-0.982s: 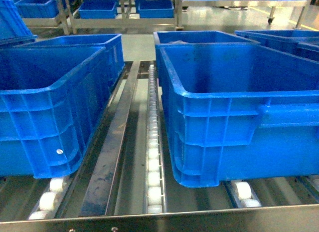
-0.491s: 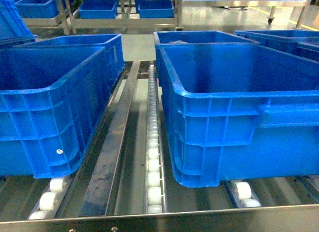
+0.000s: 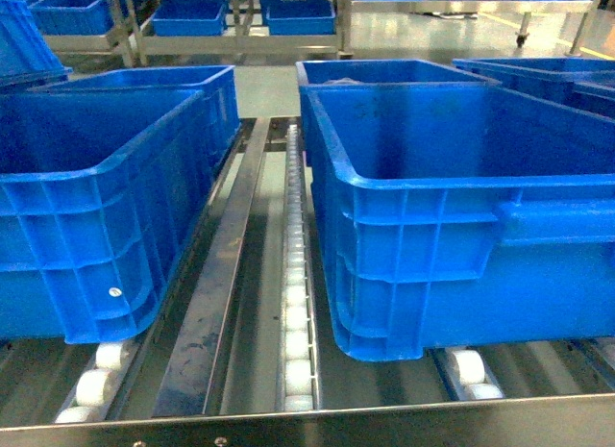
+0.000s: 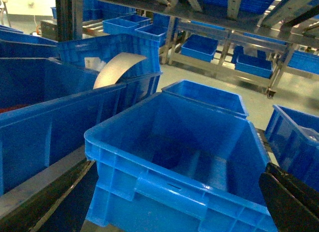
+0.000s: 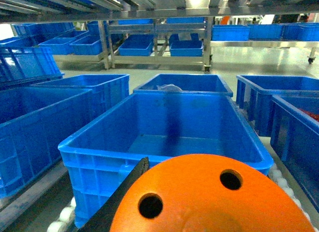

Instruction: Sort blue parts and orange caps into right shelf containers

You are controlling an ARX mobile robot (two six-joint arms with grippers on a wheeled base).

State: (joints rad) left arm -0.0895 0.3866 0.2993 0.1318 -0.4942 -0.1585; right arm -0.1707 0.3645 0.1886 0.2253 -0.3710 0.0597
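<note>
An orange cap [image 5: 214,192], rounded with two dark holes, fills the bottom of the right wrist view. My right gripper [image 5: 199,214] is shut on it; only one black finger [image 5: 119,197] shows at its left side. The cap hangs just before the near rim of a large blue crate [image 5: 164,153] with a bare floor. My left gripper [image 4: 169,207] is open, its dark fingers wide apart at the lower corners, facing the handle side of another blue crate [image 4: 164,164]. No blue parts are in view. Neither gripper shows in the head view.
In the head view two big blue crates [image 3: 461,192] [image 3: 96,168] stand on a roller track [image 3: 296,303], with a metal rail [image 3: 216,303] between them. More crates stand behind and on shelves [image 3: 240,38] across the aisle. A steel edge [image 3: 307,423] runs along the front.
</note>
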